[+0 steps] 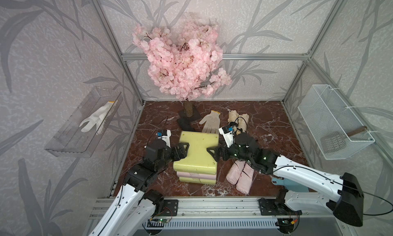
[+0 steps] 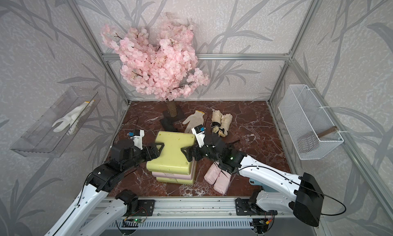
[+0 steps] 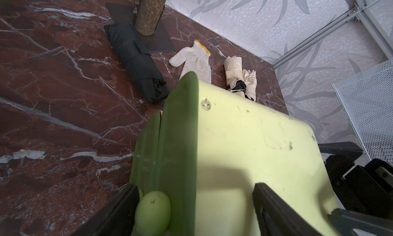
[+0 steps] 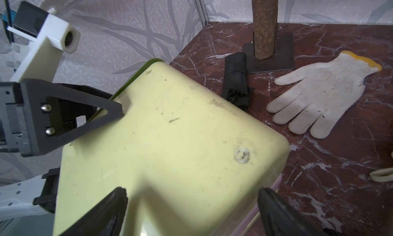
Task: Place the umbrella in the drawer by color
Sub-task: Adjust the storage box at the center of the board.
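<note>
The drawer unit point(image 1: 197, 158) sits at frame centre, with the left gripper point(image 1: 185, 150) and right gripper point(image 1: 210, 153) at its side notches; both have jaws spread and grip nothing. The pink umbrellas point(image 1: 243, 178) lie just lower right of the unit, partly under the right arm, with long axes running steeply down the frame, so the right arm looks nearer
</note>
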